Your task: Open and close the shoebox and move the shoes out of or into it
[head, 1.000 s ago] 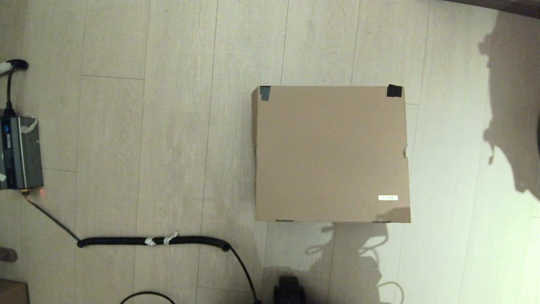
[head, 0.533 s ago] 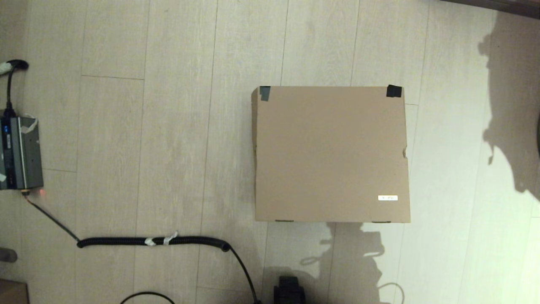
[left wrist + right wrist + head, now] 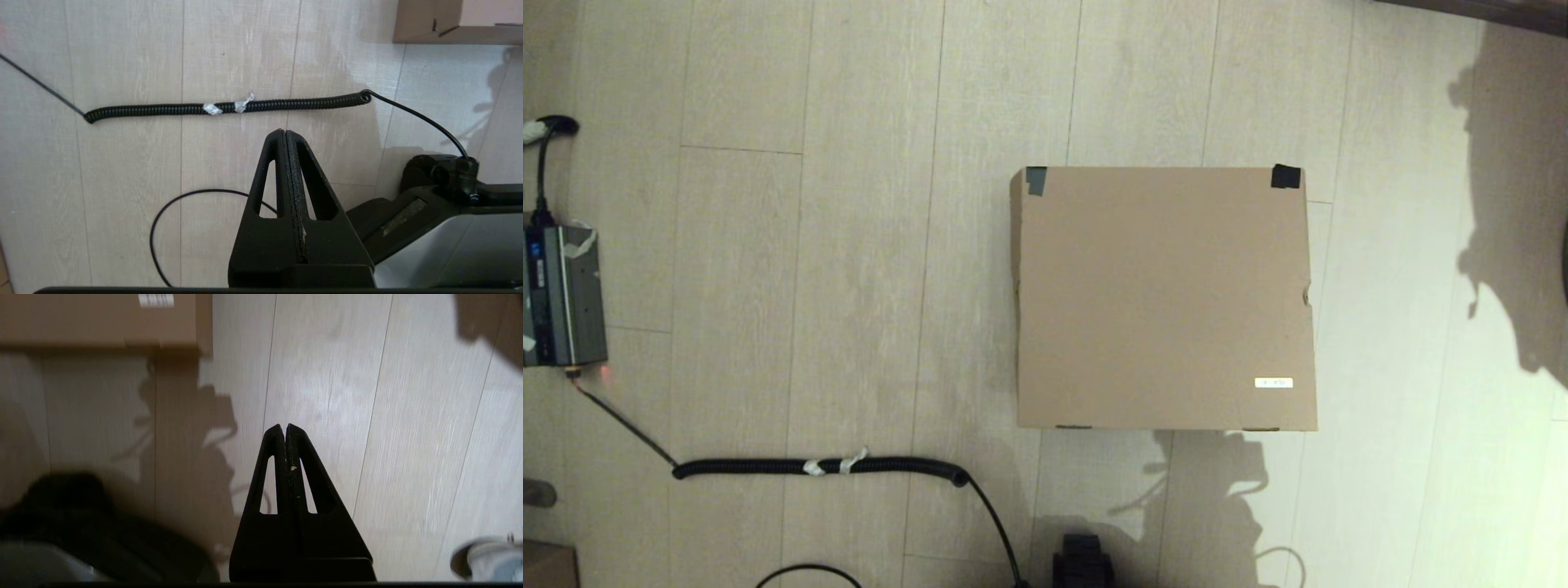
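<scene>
The brown cardboard shoebox [image 3: 1164, 298] sits shut on the wooden floor, flap lid down, black tape at its far corners and a small white sticker [image 3: 1273, 382] near its front right corner. The shoes are hidden. Neither gripper shows in the head view. In the left wrist view my left gripper [image 3: 284, 131] is shut and empty above the floor, with the shoebox's corner [image 3: 457, 22] far off. In the right wrist view my right gripper [image 3: 284, 426] is shut and empty over bare floor, near the shoebox's front right corner [image 3: 106, 318].
A black coiled cable [image 3: 821, 466] lies on the floor to the left of the shoebox. A grey power unit [image 3: 560, 296] stands at the far left edge. A small brown box corner [image 3: 547, 565] shows at the bottom left. The robot's black base [image 3: 1082, 562] is at the bottom centre.
The shoebox has not moved. The arm's shadow on the floor in front of the shoebox has shifted and changed shape slightly.
</scene>
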Available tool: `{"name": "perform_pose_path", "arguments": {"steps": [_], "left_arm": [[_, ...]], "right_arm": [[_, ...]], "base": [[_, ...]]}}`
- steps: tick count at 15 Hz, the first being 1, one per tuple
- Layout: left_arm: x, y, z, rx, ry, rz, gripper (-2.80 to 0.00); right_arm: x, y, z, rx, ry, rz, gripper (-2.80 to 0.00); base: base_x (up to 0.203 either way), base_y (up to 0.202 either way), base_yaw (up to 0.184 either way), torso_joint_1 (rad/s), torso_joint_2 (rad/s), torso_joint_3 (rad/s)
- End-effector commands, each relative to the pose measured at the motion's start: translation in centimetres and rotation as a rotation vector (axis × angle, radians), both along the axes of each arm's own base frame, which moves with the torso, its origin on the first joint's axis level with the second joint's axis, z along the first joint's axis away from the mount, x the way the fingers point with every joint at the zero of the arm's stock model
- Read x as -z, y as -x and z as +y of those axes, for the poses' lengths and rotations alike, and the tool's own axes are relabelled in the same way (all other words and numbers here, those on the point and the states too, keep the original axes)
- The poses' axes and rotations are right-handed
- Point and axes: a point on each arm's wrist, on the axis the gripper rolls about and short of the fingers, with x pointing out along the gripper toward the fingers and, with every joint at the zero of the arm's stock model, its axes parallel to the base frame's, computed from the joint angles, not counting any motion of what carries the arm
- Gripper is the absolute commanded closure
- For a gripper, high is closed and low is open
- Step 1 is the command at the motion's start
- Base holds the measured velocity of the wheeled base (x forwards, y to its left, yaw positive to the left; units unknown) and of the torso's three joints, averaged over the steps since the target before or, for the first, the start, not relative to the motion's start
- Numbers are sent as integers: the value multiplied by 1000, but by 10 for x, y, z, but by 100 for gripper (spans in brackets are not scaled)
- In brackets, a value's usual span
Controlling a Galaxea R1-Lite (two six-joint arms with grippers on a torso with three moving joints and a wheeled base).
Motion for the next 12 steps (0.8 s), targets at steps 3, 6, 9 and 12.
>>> {"name": "perform_pose_path", "arguments": {"steps": [3, 6, 9, 12], "left_arm": [[1, 1, 0, 1, 1, -10, 0], [1, 1, 0, 1, 1, -10, 0], [1, 1, 0, 1, 1, -10, 0], [1, 1, 0, 1, 1, -10, 0]], "right_arm": [[4, -4, 0, -1, -27, -29, 0], [3, -4, 0, 7, -90, -37, 0], [2, -3, 0, 16, -105, -42, 0], [2, -3, 0, 15, -107, -43, 0]], "base": [[0, 0, 0, 0, 0, 0], [0, 0, 0, 0, 0, 0], [0, 0, 0, 0, 0, 0], [0, 0, 0, 0, 0, 0]]}}
